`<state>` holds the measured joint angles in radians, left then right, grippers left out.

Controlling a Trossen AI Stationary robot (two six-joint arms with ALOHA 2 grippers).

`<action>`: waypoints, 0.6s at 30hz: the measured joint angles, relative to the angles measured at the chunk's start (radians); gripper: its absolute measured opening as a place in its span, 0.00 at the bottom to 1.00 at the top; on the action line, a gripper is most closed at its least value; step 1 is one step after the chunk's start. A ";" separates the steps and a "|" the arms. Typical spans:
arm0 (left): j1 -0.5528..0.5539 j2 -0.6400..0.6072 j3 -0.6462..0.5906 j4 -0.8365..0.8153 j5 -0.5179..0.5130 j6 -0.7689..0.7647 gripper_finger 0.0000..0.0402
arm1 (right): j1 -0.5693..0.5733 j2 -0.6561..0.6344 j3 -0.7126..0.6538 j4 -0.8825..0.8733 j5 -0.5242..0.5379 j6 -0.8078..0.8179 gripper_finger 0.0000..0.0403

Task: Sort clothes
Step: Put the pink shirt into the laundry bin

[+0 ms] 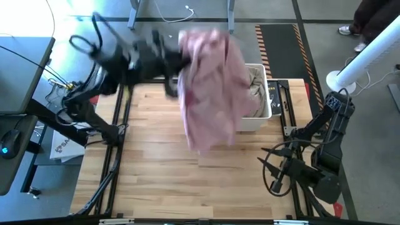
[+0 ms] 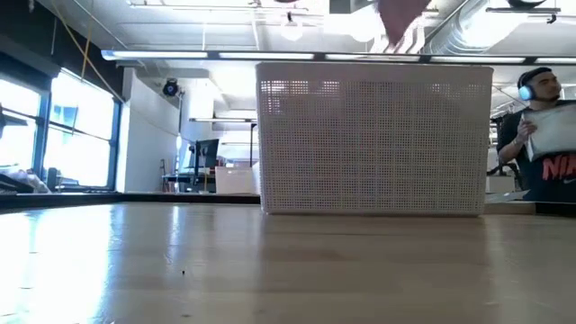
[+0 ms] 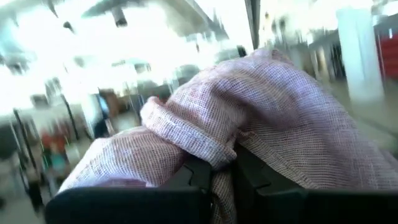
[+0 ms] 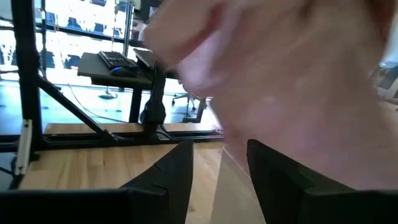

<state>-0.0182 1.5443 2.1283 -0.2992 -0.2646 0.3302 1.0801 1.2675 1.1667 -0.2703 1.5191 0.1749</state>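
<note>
Sorting looked barely begun. The left tool (image 3: 221, 180) was clamped on the pink garment (image 1: 209, 87), held high above the table (image 1: 187, 181) beside the white basket (image 1: 259, 119), where beige clothes (image 1: 256, 84) remained. The garment hung loose, crumpled, finely woven. The right tool (image 4: 217, 168) waited with fingers apart.

The hanging pink garment (image 1: 211, 87) is held clear of the white basket (image 1: 259, 119); near tabletop (image 1: 187, 181) lies open.
</note>
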 joint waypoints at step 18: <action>0.446 0.643 0.168 -0.349 0.096 -0.170 0.06 | -0.011 0.000 -0.003 -0.117 -0.033 0.170 0.37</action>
<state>0.4281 2.1872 2.2961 -0.6481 -0.1689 0.1605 1.0687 1.2678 1.1641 -0.3878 1.4861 0.3446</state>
